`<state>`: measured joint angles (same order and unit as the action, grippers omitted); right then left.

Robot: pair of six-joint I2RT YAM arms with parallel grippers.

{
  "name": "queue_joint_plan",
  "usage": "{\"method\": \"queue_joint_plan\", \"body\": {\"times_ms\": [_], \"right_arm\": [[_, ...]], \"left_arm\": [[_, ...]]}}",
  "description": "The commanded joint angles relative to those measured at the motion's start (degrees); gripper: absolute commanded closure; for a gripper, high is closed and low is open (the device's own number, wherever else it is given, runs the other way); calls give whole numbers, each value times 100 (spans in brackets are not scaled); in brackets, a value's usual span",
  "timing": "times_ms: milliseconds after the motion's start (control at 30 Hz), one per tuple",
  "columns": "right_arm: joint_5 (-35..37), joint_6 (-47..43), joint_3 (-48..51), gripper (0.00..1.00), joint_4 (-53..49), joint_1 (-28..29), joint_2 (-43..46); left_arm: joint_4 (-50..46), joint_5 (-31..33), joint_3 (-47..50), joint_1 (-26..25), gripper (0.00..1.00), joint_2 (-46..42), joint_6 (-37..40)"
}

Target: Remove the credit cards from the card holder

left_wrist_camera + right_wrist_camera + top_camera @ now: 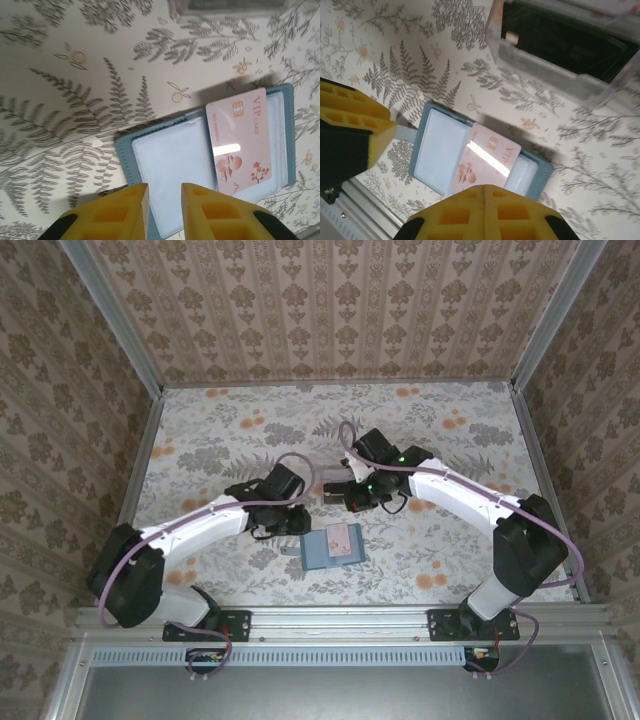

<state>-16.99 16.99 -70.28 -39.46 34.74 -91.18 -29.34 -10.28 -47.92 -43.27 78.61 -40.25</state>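
- The white left arm [200, 520] reaches from its base at the near left corner, bent at the elbow, towards the middle of the floral-patterned tabletop [200, 440].
- The left end effector [164, 190] hangs low by the far left corner of the holder. Its two yellow fingers stand a little apart with nothing between them.
- In the right wrist view one of the left arm's yellow fingers [355, 130] sits right at the holder's small grey side tab. Whether they touch I cannot tell.
- One teal-blue folding card holder [170, 165] lies open and flat on the tabletop, near the front edge between the two arms, its clear pockets facing up.
- One pale pink rectangular plastic card [240, 145], printed "VIP card" with a gold chip, lies across the holder's right half, slightly askew. One end sticks out past the holder's edge.
- One small clear plastic tray [540, 70] stands on the tabletop just beyond the holder, and one black card with gold markings [565, 45] lies in it.
- The white right arm [460, 495] comes from the near right corner, elbow out, its wrist turned in towards the centre.
- The right end effector [484, 190] hovers beyond the holder with its two yellow fingers pressed together, gripping nothing.
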Motion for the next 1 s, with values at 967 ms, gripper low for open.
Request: {"method": "queue_joint_plan", "body": {"times_ms": [967], "right_arm": [[-1445,1876,1762,77,1859,-113,-689]], "left_arm": [[695,-995,-523,-521,83,1633,-359]]}}
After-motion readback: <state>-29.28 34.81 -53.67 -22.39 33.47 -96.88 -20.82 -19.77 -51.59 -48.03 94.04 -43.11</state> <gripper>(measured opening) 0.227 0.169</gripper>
